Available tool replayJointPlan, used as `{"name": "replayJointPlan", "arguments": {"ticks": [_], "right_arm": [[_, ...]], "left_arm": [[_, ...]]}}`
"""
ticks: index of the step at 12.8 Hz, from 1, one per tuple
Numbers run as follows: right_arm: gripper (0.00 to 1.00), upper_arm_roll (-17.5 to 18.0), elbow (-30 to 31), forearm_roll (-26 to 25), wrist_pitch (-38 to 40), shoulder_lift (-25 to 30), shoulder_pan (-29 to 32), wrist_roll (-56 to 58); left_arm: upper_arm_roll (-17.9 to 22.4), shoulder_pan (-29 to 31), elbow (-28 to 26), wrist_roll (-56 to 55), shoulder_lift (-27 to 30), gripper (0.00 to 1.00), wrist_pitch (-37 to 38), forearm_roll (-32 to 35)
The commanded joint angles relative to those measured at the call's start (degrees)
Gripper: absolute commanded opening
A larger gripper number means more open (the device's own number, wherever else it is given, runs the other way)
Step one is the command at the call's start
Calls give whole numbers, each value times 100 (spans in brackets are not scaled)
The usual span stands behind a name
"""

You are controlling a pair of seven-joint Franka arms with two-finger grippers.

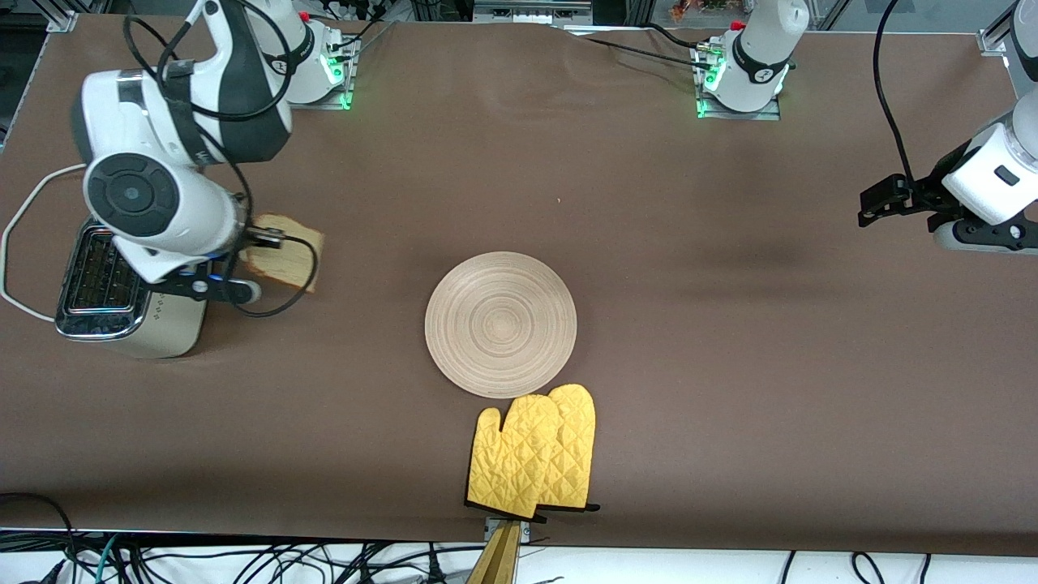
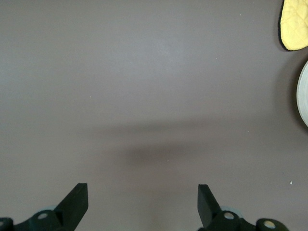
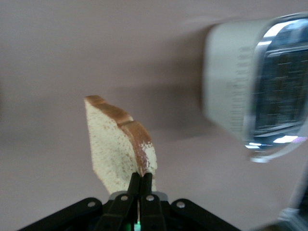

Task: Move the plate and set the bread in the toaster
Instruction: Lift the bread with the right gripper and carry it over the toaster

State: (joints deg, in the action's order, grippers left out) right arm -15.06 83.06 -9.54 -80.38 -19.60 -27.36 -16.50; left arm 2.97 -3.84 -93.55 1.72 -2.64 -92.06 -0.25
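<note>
Your right claw [image 3: 140, 185] is clamped on the bread [image 1: 284, 259], pinching one edge of the slice between its closed fingers. In the right wrist view the bread [image 3: 118, 144] stands out from the fingertips, crust along one side and the pale speckled face turned to the camera. The claw holds the slice up in the air over the brown worktop [image 1: 730, 365], just beside the toaster [image 1: 122, 304] and not over its slots. The toaster stands at the right arm's end of the worktop, chrome top and both slots showing, its white cord [image 1: 16, 243] looping away from it. From the right wrist view the toaster [image 3: 250, 96] is blurred, its slots apart from the bread.

Your left claw [image 2: 142, 197] waits with its fingers [image 2: 77, 199] spread wide and nothing between them, hovering over bare worktop at the left arm's end, well apart from the right claw. The plate [image 1: 501, 335] lies flat near the middle of the worktop, between the two claws, with nothing on it. A pair of yellow oven mitts [image 1: 537, 451] lies just beside the plate, nearer to the front camera, one mitt's tip reaching the plate's rim. In the left wrist view only a sliver of the plate [image 2: 303, 94] and a corner of one mitt [image 2: 294, 24] show at the edge.
</note>
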Motion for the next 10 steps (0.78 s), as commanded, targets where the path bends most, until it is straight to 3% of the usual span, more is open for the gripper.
{"name": "replayJointPlan", "arguments": {"ticks": [1, 6, 10], "right_arm": [[0, -478, -141, -555, 618, 0, -15, 821], [0, -1209, -141, -1794, 385, -8, 20, 1877], [0, -1263, -123, -2147, -450, -394, 449, 2098]], "left_arm": [[-51, 67, 109, -23, -17, 100, 118, -106], [-51, 58, 109, -23, -44, 100, 109, -106], [-51, 58, 118, -31, -53, 100, 109, -106]]}}
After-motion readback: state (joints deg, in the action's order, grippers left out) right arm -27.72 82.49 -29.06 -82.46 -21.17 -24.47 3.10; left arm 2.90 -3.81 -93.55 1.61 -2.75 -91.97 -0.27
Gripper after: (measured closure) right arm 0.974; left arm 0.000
